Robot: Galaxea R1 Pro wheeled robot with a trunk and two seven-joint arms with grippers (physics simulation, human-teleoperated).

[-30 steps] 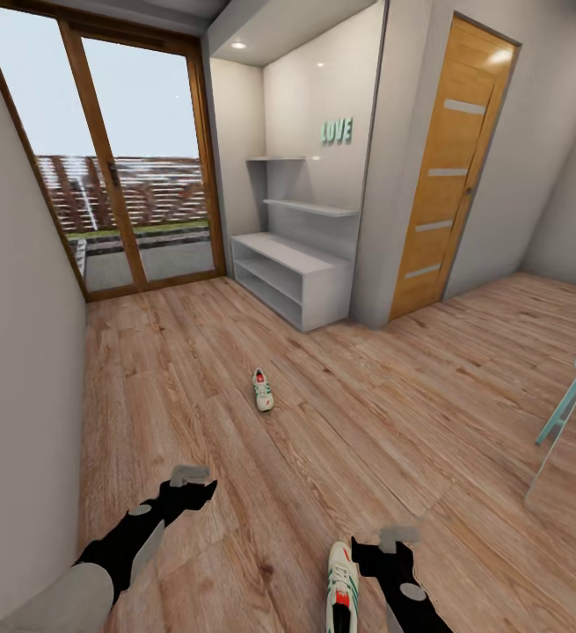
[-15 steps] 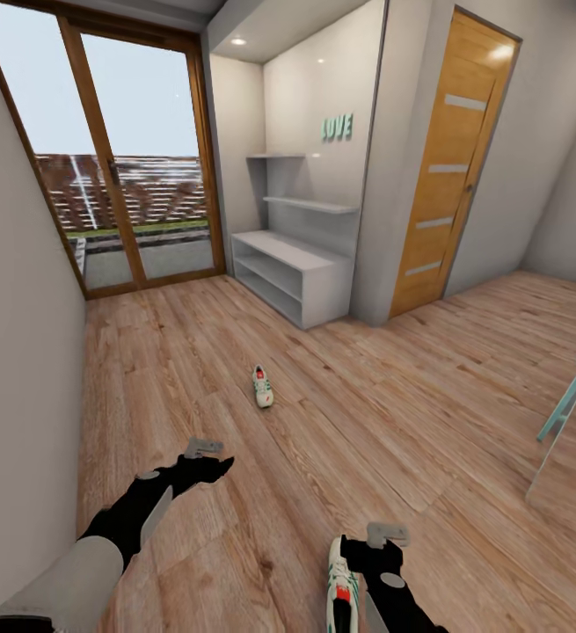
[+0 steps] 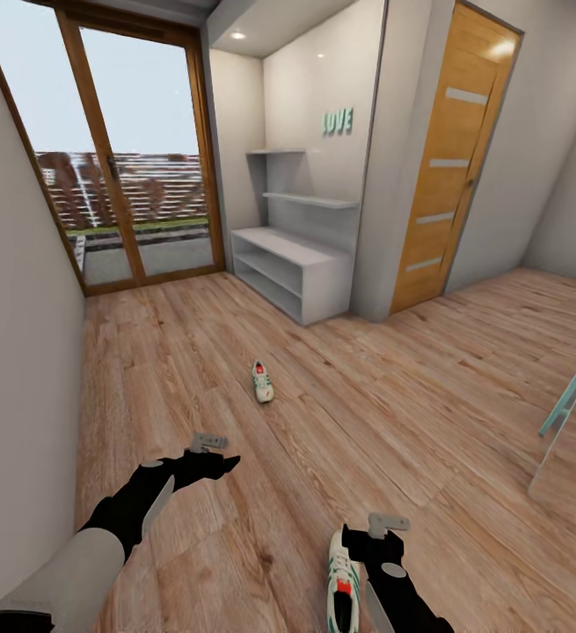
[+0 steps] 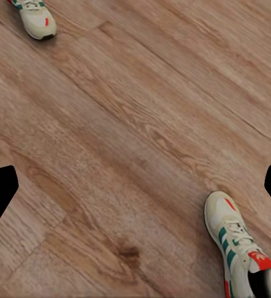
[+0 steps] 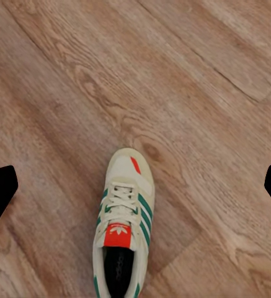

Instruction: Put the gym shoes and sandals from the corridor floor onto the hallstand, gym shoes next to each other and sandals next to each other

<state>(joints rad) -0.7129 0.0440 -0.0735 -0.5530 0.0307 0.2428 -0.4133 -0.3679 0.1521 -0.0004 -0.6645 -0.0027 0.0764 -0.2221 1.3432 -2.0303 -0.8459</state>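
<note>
Lying on the corridor floor [image 3: 191, 352]: two gym shoes, well apart. Near gym shoe [image 3: 342, 587] sits just beside the right tool [image 3: 377, 538], on that tool's left side in head view. Long axis runs roughly away from the robot, toe pointing toward the far wall, heel at the frame bottom. Right wrist view has it [image 5: 123, 217] centred between the finger tips, toe away from the tool, upright on its sole, tongue patch up. Fingers spread wide, nothing held.

Far gym shoe [image 3: 263, 382] is mid-floor, between the robot and the hallstand [image 3: 292, 264]. Long axis also roughly fore-aft, slightly skewed; which end is the toe is too small to tell in head view.

Left tool [image 3: 210, 450] hovers above bare planks, apart from both shoes. Left wrist view catches the near shoe [image 4: 237, 239] at one edge and the far one [image 4: 36, 17] at the opposite corner. Jaws wide, empty.

Hallstand stands in the alcove beside the glass door [image 3: 103, 158], shelves bare.
</note>
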